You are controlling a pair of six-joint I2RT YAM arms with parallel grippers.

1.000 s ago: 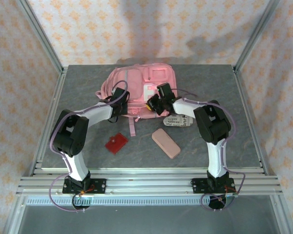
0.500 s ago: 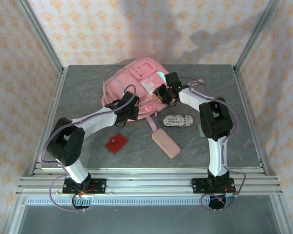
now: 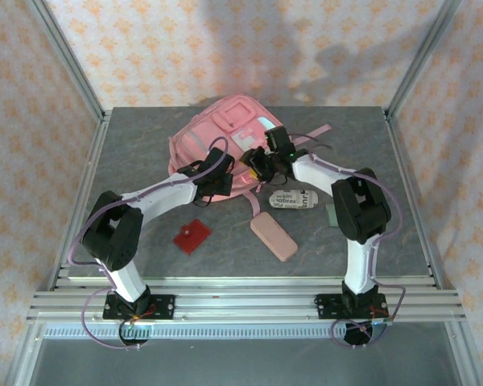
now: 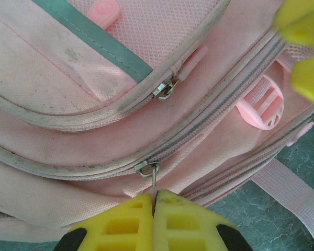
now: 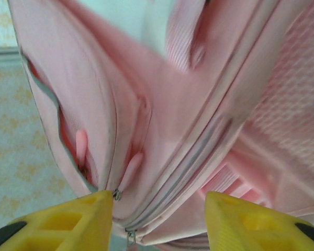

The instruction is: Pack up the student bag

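Closest to the near edge of your table (image 3: 129, 161) lie 2 flat things: a red card (image 3: 191, 236) left of the middle and a pink pencil case (image 3: 274, 236) just right of it, the 2 lying apart. A little farther back, a white printed packet (image 3: 293, 199) lies near the right arm's forearm. Beyond these, your 2 arms reach inward and meet at the near side of the student bag (image 3: 225, 137), which sits at the middle of the table toward the far edge, bulging upward, with 1 pink strap (image 3: 251, 203) trailing toward the pencil case. Your left gripper (image 3: 218, 181) is at the bag's near-left flank; in the left wrist view its yellow fingers (image 4: 120, 225) are pressed together, clamped on the thin metal zip pull (image 4: 153, 183) that hangs from a slider on the long grey zip (image 4: 220, 112). Your right gripper (image 3: 256, 167) is at the bag's near front, right of the left one; in the right wrist view its fingers (image 5: 83, 217) stand apart with pink bag fabric bulging between them, and you cannot tell whether either pad touches the cloth.
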